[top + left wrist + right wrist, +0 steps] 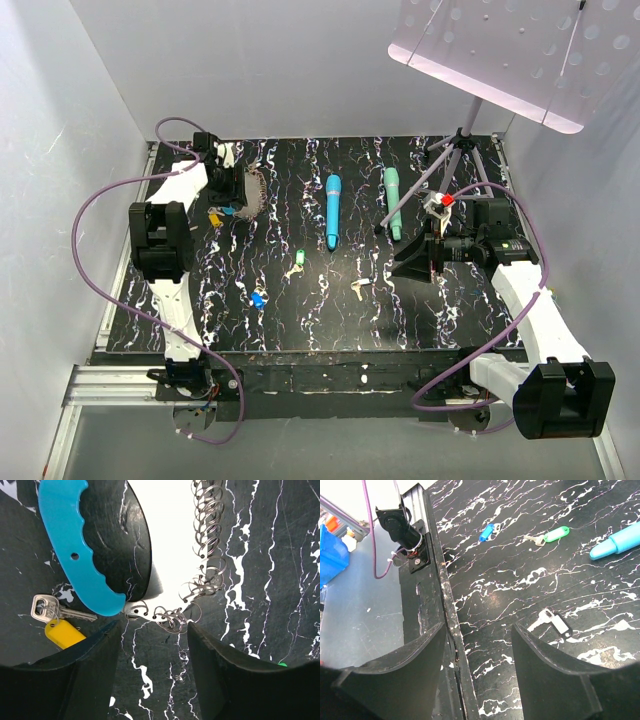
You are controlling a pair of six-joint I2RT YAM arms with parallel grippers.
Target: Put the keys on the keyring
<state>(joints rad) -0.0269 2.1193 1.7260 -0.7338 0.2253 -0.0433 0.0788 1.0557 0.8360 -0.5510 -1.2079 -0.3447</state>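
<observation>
The keyring (65, 545) lies just ahead of the left hand (155, 630), its chain end at the fingertips. The hand stands apart, holding nothing.

I can read nothing from here: no word, number, brand or sign comes through legibly in any of my three views. On the left wrist camera, the small silver key with a yellow plastic tag (62, 632) shows a plain tag face. The bright blue curved plastic band of the keyring (70, 545) bears only a small round hole. On the right wrist camera, the silver key with a black, white-labelled tag (559, 625) lies on the black white-veined counter (520, 570), and any marking on it is too small for me to tell. The overhead view is too coarse for lettering.
</observation>
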